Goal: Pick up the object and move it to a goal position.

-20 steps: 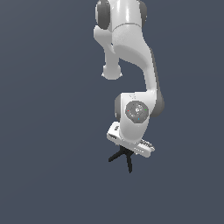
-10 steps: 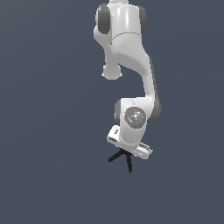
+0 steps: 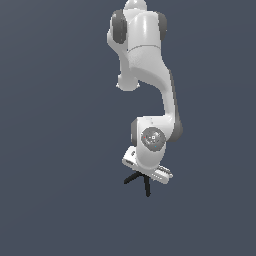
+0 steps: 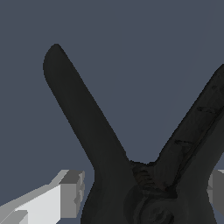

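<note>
Though its fingertips hide, pincer (image 3: 143, 175) seemingly clenches black clamp (image 4: 131, 175), legs cropped.

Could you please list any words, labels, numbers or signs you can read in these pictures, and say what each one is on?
None can be read.
The spring clamp is plain black in the wrist view, with no marking.
The arm is plain white and grey; the round reddish mark on its wrist joint is too small and blurred to read.

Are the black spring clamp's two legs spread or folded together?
Spread: the black V-shaped spring clamp shows two legs diverging with open background between them, in both views.
</note>
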Tool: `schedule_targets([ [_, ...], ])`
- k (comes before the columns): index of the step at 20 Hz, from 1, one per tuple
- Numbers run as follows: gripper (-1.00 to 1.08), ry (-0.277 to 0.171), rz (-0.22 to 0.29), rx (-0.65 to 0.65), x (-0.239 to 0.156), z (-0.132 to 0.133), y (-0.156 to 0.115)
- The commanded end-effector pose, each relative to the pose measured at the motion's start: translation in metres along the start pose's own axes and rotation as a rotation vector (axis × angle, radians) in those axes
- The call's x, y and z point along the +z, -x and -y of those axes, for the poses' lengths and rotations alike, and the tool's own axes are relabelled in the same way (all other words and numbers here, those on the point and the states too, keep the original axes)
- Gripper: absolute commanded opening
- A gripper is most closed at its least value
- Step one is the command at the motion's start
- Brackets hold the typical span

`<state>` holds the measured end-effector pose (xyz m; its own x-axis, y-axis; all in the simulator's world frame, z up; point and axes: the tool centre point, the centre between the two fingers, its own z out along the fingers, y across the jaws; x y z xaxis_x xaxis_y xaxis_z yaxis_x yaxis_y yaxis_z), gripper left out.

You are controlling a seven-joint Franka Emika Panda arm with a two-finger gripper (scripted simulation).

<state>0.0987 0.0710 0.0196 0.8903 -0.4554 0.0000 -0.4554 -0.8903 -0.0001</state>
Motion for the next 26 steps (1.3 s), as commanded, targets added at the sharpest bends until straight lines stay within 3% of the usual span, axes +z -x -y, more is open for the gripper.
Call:
schedule_targets([
  [1,-1.0,0.0,0.0,0.0,0.0,0.0,0.0],
  [14,-1.0,0.0,0.0,0.0,-0.004,-0.01,-0.006],
  [19,-1.0,0.0,0.0,0.0,-0.017,-0.04,-0.023],
  [26,-1.0,0.0,0.0,0.0,-0.047,-0.106,-0.061],
])
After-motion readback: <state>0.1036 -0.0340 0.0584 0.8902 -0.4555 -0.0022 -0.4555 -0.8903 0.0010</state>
